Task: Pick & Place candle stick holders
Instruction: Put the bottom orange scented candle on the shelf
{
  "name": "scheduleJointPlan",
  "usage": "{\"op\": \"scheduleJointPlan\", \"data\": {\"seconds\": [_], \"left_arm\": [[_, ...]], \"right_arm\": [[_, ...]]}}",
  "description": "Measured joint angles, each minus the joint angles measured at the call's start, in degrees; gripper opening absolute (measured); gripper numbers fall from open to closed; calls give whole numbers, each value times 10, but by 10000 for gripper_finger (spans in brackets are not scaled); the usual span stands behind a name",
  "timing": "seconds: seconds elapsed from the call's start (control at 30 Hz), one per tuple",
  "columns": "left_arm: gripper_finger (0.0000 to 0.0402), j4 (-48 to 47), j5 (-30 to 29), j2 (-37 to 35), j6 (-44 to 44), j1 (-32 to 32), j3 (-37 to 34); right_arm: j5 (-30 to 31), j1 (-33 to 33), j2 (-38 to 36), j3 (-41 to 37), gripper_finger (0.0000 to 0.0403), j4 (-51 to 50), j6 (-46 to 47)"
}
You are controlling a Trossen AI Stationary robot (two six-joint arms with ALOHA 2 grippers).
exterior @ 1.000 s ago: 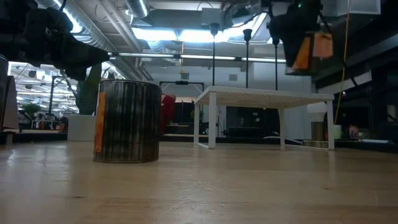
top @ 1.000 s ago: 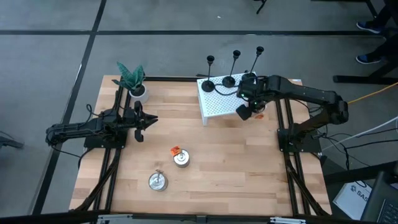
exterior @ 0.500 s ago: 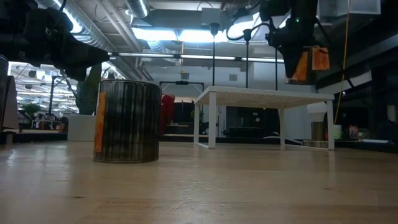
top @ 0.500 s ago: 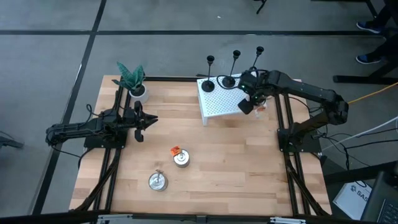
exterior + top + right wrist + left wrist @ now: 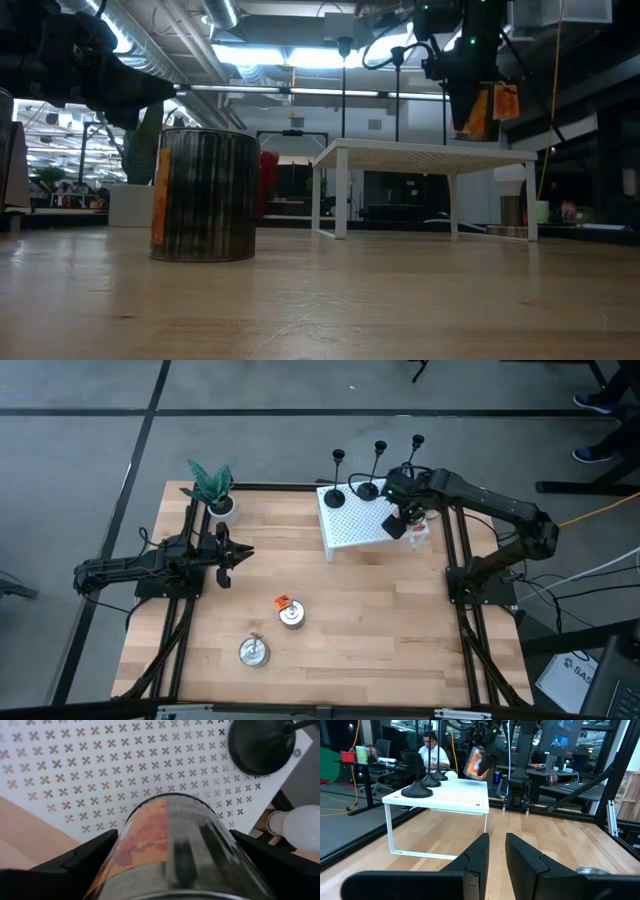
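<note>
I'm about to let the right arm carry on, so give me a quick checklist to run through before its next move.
1. Right pincer gripping the can: ok, closed on it.
2. Can clear of the white rack: ok, the low view shows it hanging just above.
3. Three candle stick holders upright on the rack: ok.
4. Can apart from the nearest holder: ok, gap visible in the right wrist view.
5. Left pincer out of the way: ok, shut, at the table's left side.

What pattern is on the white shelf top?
Small cross-shaped holes in rows cover the white perforated shelf; right wrist view.
</note>
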Motion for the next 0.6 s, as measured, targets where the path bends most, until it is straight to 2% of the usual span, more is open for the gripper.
{"op": "scheduleJointPlan", "data": {"seconds": [0.6], "left_arm": [[59,0,0,0,0,0,0]], "right_arm": [[1,-2,7,0,386,2,-40]]}}
